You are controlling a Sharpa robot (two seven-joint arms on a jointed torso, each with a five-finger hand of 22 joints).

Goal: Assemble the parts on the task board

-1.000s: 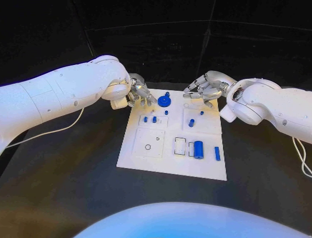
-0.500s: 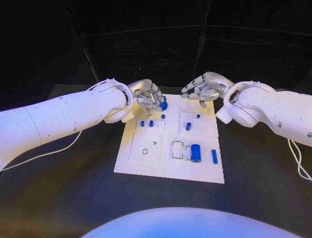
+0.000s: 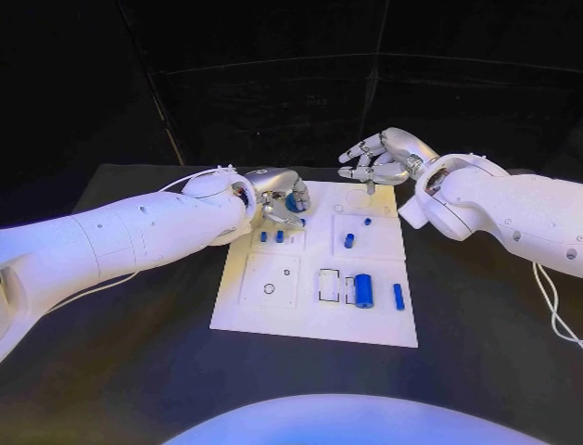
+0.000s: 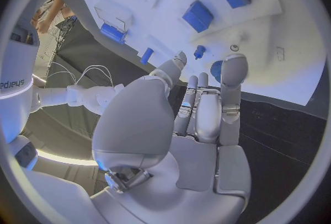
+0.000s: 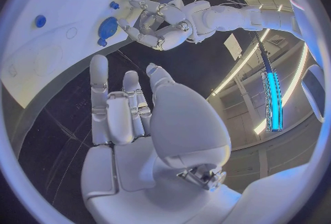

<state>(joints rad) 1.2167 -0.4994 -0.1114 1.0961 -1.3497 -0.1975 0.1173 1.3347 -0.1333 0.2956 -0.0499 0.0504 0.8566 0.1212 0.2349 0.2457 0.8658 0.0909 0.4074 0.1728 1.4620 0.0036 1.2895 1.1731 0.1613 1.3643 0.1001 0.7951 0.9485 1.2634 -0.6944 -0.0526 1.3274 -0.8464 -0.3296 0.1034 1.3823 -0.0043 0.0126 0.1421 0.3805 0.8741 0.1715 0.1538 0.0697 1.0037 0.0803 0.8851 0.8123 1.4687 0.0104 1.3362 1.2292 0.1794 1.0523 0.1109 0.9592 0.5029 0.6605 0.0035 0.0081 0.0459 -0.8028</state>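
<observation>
The white task board [image 3: 305, 315] lies in the middle of the table. My left hand [image 3: 281, 197] is over its far left corner, partly hiding the round blue part in the head view. In the left wrist view that hand [image 4: 193, 119] has its fingers bent, with the tips at the round blue part [image 4: 215, 69] and nothing gripped. The right wrist view has the round blue part [image 5: 107, 28] right beside the left hand [image 5: 162, 22]. My right hand [image 3: 378, 159] hovers over the board's far edge, fingers apart and holding nothing.
Two small blue pieces [image 3: 272, 236] stand below the left hand, and another blue piece [image 3: 348, 240] is on the right half. A big blue cylinder [image 3: 363, 290] and a slim blue bar [image 3: 399, 296] lie near the front right. Black table surrounds the board.
My left hand has moved in over the round blue part, which is now partly covered in the head view. My right hand is still over the board's far edge. The camera has shifted.
</observation>
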